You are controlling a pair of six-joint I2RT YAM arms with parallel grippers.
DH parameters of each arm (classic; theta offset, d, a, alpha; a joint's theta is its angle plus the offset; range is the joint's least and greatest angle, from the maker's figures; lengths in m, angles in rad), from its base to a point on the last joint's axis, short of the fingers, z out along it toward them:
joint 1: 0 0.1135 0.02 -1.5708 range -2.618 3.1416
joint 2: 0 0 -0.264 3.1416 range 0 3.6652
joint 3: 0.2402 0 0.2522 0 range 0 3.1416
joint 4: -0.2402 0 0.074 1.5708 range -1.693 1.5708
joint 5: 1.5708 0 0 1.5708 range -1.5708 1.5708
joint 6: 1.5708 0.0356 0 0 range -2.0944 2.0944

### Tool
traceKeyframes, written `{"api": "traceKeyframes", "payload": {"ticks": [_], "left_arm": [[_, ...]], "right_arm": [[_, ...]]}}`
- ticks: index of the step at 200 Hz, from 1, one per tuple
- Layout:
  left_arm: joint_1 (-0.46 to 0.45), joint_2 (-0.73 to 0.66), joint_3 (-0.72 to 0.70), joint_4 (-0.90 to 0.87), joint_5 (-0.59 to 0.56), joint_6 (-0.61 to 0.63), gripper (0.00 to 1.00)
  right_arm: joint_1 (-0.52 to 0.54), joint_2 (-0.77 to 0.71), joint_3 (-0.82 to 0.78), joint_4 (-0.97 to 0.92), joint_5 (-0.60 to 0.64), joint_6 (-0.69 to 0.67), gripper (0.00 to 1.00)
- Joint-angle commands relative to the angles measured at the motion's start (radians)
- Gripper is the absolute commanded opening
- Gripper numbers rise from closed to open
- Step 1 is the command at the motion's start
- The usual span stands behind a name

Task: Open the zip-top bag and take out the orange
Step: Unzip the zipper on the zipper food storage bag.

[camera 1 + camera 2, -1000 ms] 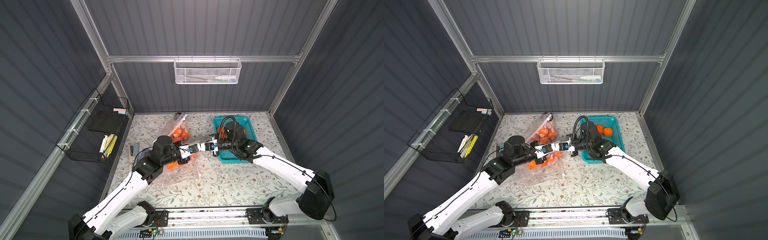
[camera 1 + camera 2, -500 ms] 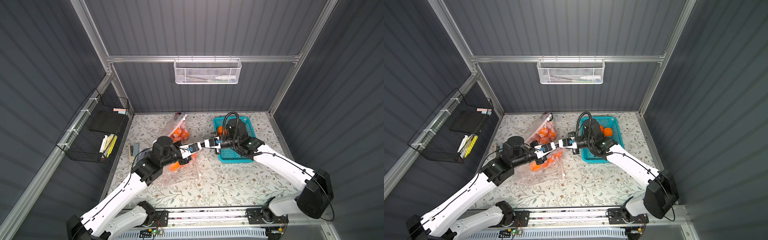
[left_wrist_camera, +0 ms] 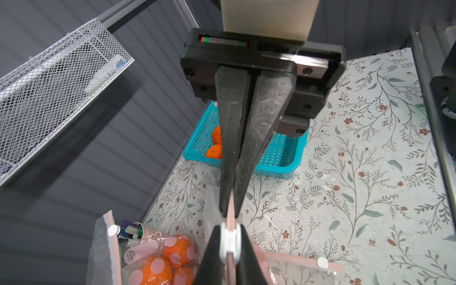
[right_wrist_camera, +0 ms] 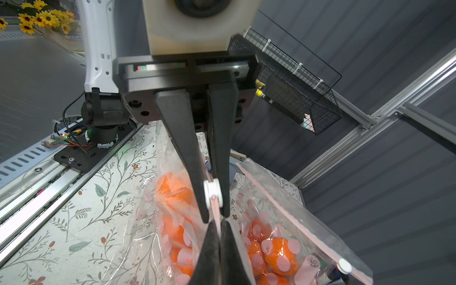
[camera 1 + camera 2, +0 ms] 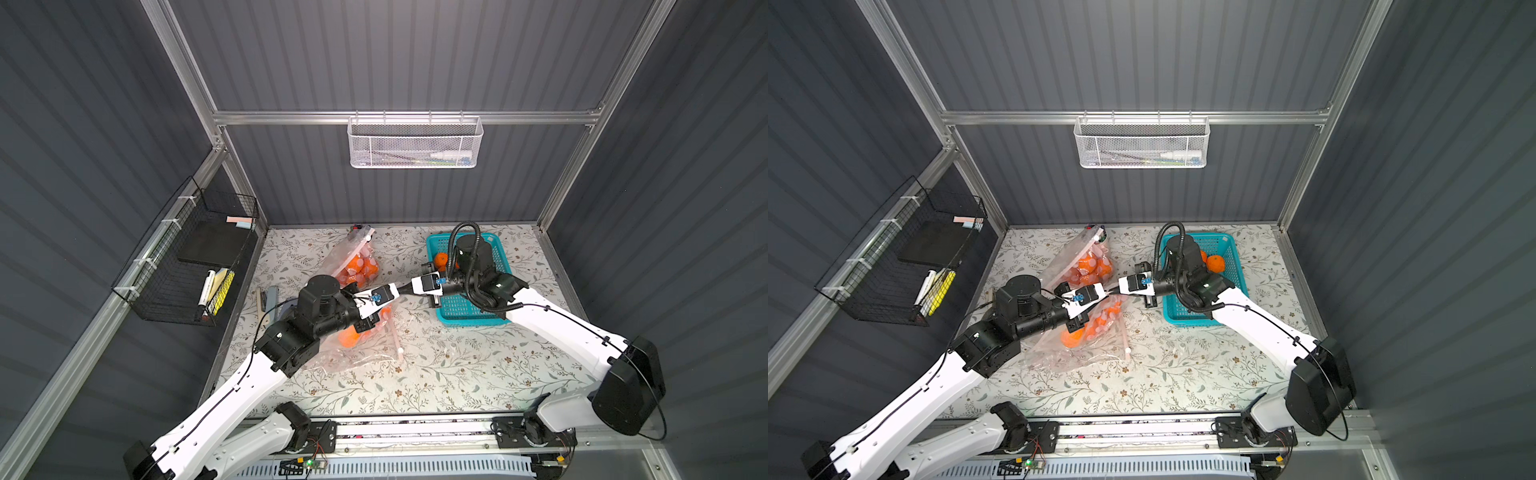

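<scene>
Three zip-top bags [image 4: 151, 167] — one label [image 4: 313, 263] illegible

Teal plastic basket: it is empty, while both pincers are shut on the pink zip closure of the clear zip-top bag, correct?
Not empty. The teal plastic basket holds at least three oranges, as the top views together show. The left pincer and right pincer are indeed both shut on the pink zip closure of the clear zip-top bag.
</scene>
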Motion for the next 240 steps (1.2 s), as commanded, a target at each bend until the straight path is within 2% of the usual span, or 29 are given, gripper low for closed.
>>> {"api": "traceKeyframes", "payload": {"ticks": [1,40,62,75,90,111,144,179,213,240], "left_arm": [[0.022,-0.051,-0.006,-0.131,-0.062,-0.023,0.08],[0.022,-0.010,-0.004,-0.102,-0.051,-0.023,0.10],[0.022,0.012,-0.009,-0.037,-0.046,-0.037,0.20],[0.022,0.033,-0.005,0.002,-0.026,-0.041,0.31],[0.022,0.057,-0.004,0.054,-0.016,-0.045,0.32],[0.022,0.088,0.003,0.096,0.003,-0.039,0.41],[0.022,0.132,0.028,0.145,0.012,0.008,0.50],[0.022,0.172,0.063,0.203,0.014,0.057,0.51],[0.022,0.162,0.023,0.270,0.024,0.081,0.48],[0.022,0.169,0.021,0.259,0.055,0.096,0.41]], "right_arm": [[-0.112,0.003,0.022,-0.012,0.068,0.005,0.00],[-0.112,0.004,0.022,-0.034,0.070,-0.014,0.00],[-0.114,0.017,0.027,-0.033,0.019,-0.020,0.00],[-0.113,0.029,0.032,-0.032,-0.013,-0.021,0.00],[-0.109,0.038,0.035,-0.032,-0.021,-0.018,0.00],[-0.110,0.037,0.029,-0.038,-0.022,-0.022,0.00],[-0.105,0.038,0.030,-0.042,-0.037,-0.020,0.00],[-0.098,0.042,0.035,-0.057,-0.041,-0.025,0.00],[-0.096,0.044,0.035,-0.062,-0.043,-0.028,0.00],[-0.094,0.048,0.037,-0.062,-0.045,-0.028,0.00]]}}
